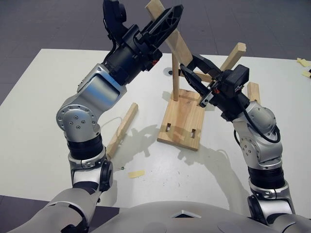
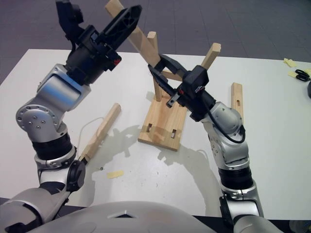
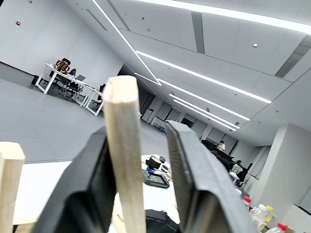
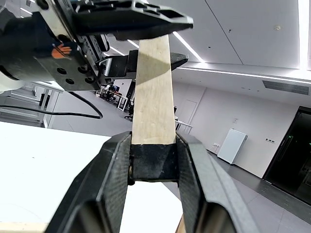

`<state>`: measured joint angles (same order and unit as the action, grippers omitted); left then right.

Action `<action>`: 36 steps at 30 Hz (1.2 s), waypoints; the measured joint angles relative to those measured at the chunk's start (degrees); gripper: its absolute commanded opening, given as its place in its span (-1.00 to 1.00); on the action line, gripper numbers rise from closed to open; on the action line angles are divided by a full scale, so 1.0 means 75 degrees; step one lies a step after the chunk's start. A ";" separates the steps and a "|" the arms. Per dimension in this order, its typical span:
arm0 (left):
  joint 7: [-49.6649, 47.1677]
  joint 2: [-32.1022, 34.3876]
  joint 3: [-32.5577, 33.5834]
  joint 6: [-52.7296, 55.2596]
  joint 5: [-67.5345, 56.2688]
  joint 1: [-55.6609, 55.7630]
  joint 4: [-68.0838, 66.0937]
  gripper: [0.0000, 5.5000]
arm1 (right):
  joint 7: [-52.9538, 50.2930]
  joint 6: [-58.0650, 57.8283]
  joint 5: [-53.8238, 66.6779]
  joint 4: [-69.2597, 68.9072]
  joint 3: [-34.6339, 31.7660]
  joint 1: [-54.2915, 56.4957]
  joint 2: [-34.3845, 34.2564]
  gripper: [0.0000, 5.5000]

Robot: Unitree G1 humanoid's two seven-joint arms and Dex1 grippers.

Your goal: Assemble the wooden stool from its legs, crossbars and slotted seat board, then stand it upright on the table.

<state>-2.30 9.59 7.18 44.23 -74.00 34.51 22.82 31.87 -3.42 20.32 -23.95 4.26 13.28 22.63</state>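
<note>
Left gripper (image 1: 166,22) and right gripper (image 4: 154,138) both clamp one slanted wooden leg (image 1: 179,46) above the slotted seat board (image 1: 182,116), which lies mid-table (image 1: 48,97), nearer the far edge. A red mark (image 1: 154,62) on the left gripper's body is too small to read, and the leg's lower end is hidden behind the right gripper.

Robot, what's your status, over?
Right gripper shut on slanted pale wooden bar; left gripper at its top. Slotted wooden seat board flat, two legs upright; loose leg lies clear.
</note>
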 measured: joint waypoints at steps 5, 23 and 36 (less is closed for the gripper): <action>0.0027 -0.0027 -0.0137 -0.0115 0.0274 -0.0063 0.0031 -0.85 | 0.0003 0.0002 -0.0090 0.0037 -0.0016 -0.0018 -0.0003 -0.52; 0.0203 0.2115 0.2018 -0.0388 0.1504 -0.2021 0.0297 -0.85 | -0.0505 -0.0197 -0.0303 0.0147 -0.0751 -0.0506 0.0034 0.40; 0.1872 0.2150 0.0855 -0.0713 0.3675 -0.4648 -0.0470 -0.85 | -0.0824 -0.0388 -0.0436 -0.0205 -0.0970 -0.0963 0.0020 0.96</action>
<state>11.74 25.72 13.59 38.88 -46.44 -0.35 19.30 25.69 -6.34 17.05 -25.49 -3.02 6.06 22.78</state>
